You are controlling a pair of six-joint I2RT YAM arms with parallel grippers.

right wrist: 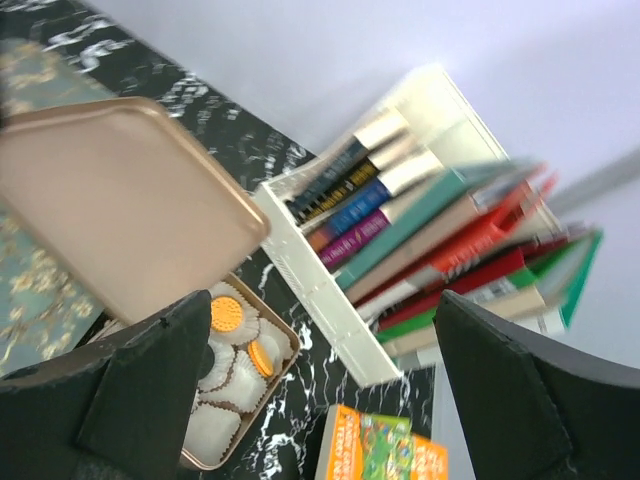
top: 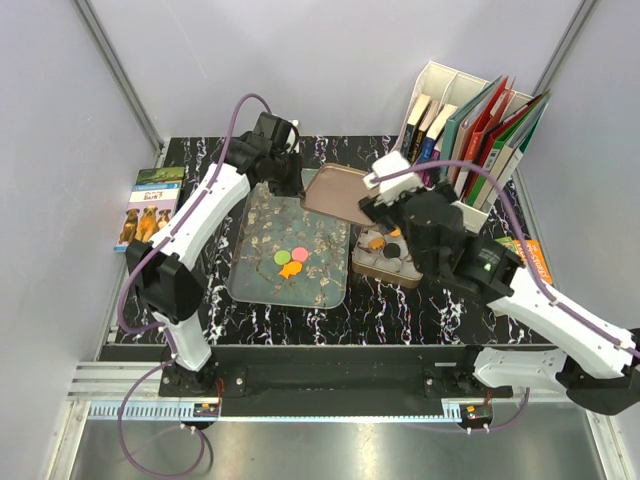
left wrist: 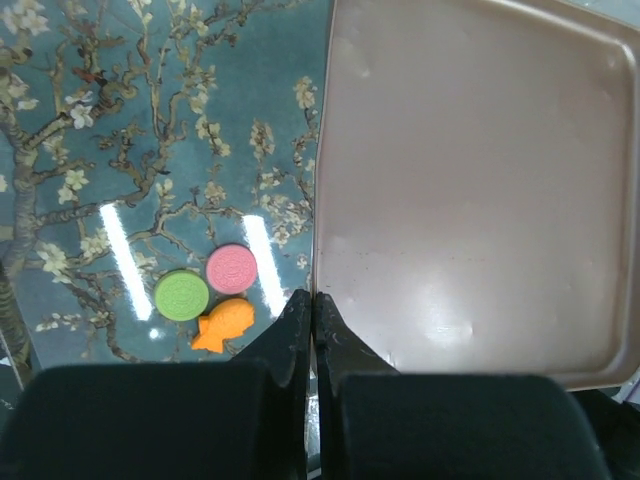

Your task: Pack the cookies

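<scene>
Three cookies lie on the floral tray (top: 258, 285): a green disc (left wrist: 181, 295), a pink disc (left wrist: 231, 268) and an orange fish shape (left wrist: 223, 326). My left gripper (left wrist: 313, 300) is shut on the left rim of a rose-gold lid (left wrist: 470, 190), which hangs tilted above the tray's right end. The open tin (right wrist: 287, 345) to the right holds white paper cups, with orange cookies (right wrist: 227, 314) and a black one (top: 393, 250) in some of them. My right gripper (right wrist: 322, 300) stands open above the tin, next to the lid's right edge, with nothing between its fingers.
A white rack of upright books (top: 470, 130) stands at the back right. An orange book (right wrist: 385, 445) lies on the table right of the tin. A dog-cover book (top: 150, 205) lies at the table's left edge. Grey walls close in on the sides.
</scene>
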